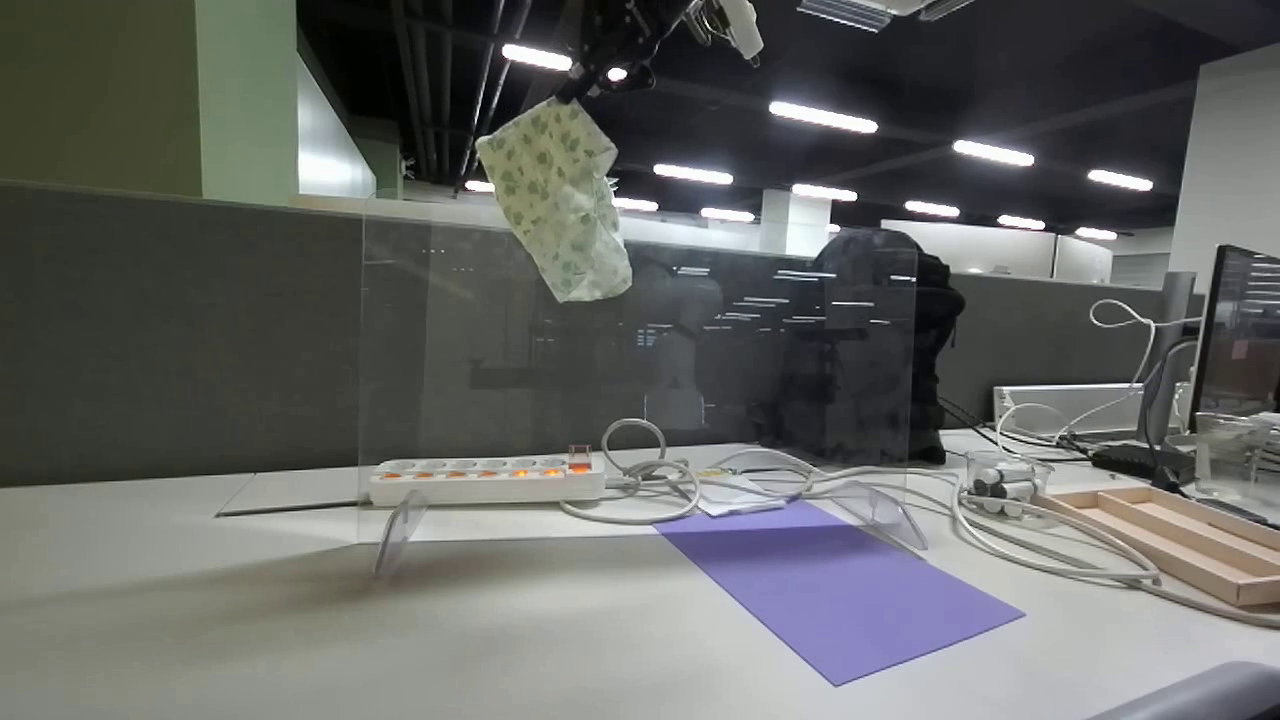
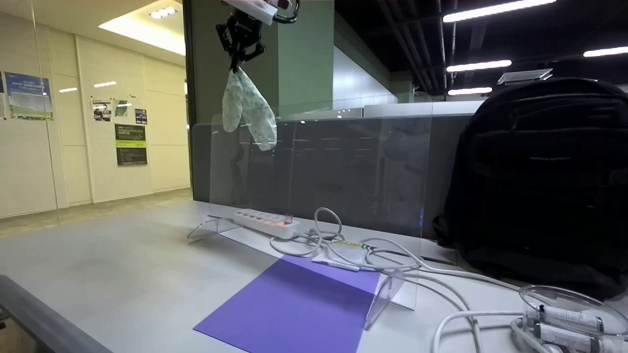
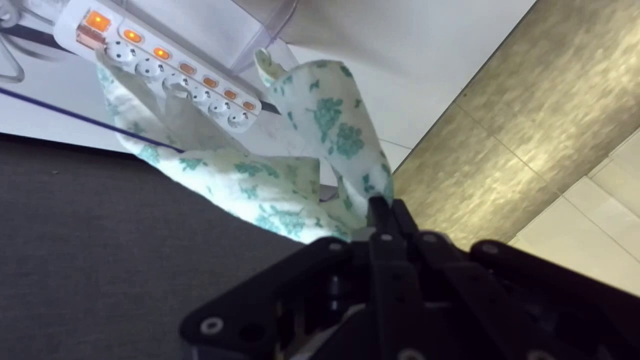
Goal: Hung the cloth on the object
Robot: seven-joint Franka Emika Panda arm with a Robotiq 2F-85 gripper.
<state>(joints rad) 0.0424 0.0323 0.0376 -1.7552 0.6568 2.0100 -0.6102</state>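
My gripper is shut on the cream cloth with green print, in both exterior views (image 1: 570, 98) (image 2: 235, 66) and the wrist view (image 3: 389, 202). The cloth (image 1: 560, 200) hangs down from the fingertips; in an exterior view (image 2: 259, 115) it falls in two lobes. In the wrist view the cloth (image 3: 335, 117) spreads left and up from the fingers, with a gap between its folds. The clear upright panel (image 1: 640, 380) (image 2: 338, 166) stands on clear feet on the table. The cloth's lower part overlaps the panel's upper edge in both exterior views. I cannot tell whether they touch.
A white power strip (image 1: 485, 483) (image 3: 175, 70) with lit switches and looped white cables lies behind the panel. A purple mat (image 1: 830, 590) lies partly under it. A black backpack (image 2: 539, 186), grey partition (image 1: 180, 340), wooden tray (image 1: 1180, 540) and clear cup (image 2: 574, 318) stand around.
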